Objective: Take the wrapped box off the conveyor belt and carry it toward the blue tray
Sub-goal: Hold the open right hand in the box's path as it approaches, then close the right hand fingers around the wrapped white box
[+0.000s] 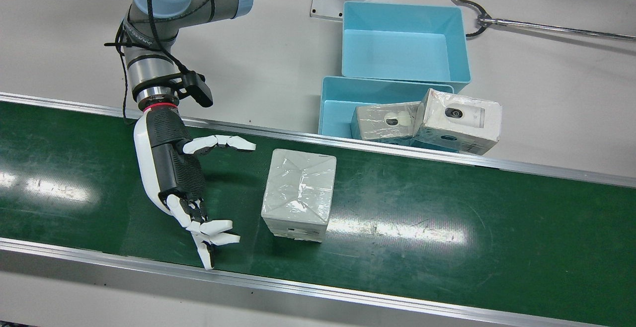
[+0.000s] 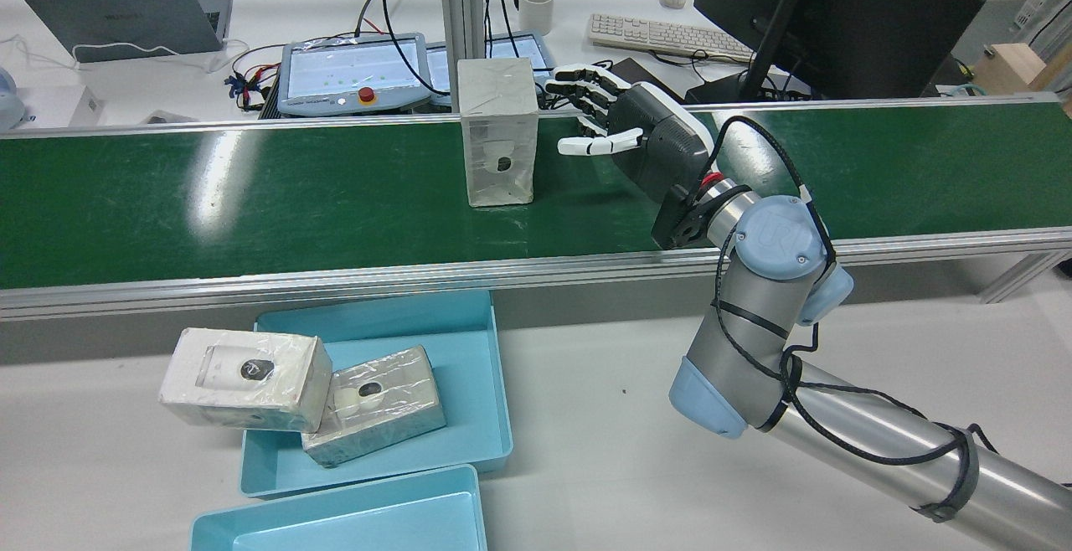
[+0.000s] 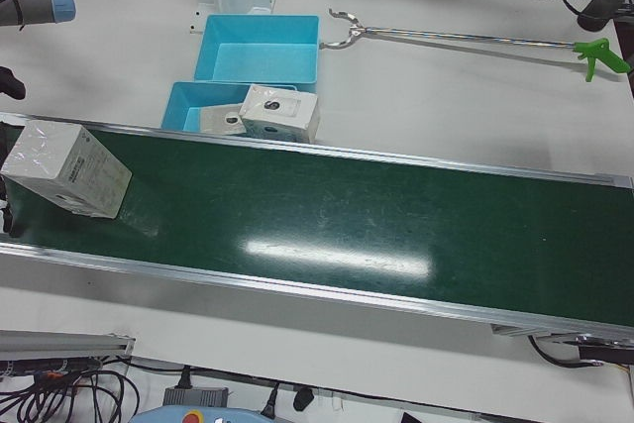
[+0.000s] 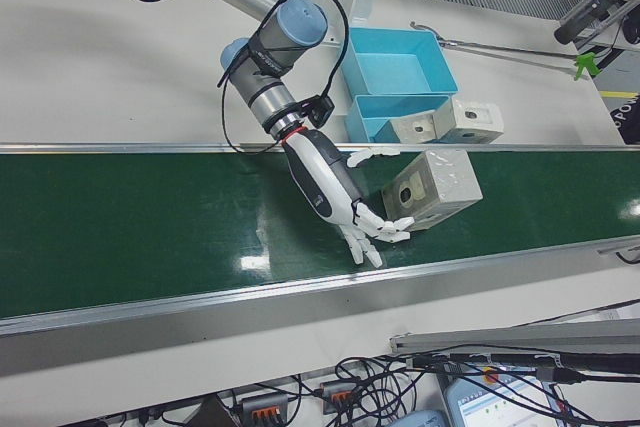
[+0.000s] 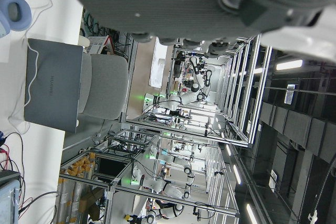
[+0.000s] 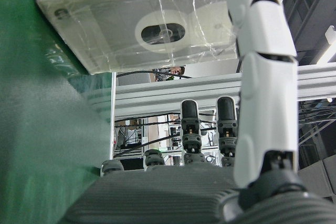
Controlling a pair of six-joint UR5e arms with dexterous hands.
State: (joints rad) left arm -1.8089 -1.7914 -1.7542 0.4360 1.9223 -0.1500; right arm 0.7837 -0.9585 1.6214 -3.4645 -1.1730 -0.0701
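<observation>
A white plastic-wrapped box (image 1: 298, 193) stands upright on the green conveyor belt (image 1: 447, 207). It also shows in the rear view (image 2: 498, 128) and the right-front view (image 4: 432, 187). My right hand (image 1: 174, 178) is open beside the box, palm facing it, fingers reaching toward it from one side without touching. In the right hand view the box (image 6: 147, 19) fills the top, beyond a white finger (image 6: 262, 77). Two blue trays sit past the belt's rail: a near tray (image 1: 338, 111) and an empty tray (image 1: 402, 43). The left hand view shows the left hand's grey palm (image 5: 210, 3) and much of the lab.
Two other wrapped boxes (image 1: 459, 121) (image 1: 387, 121) lie in and over the near tray. A long reach-grabber tool (image 1: 521, 25) lies on the white table to the right of the trays. Aluminium rails (image 1: 447, 155) edge the belt. A laptop (image 2: 126, 15) and a monitor (image 2: 837, 15) stand across the belt.
</observation>
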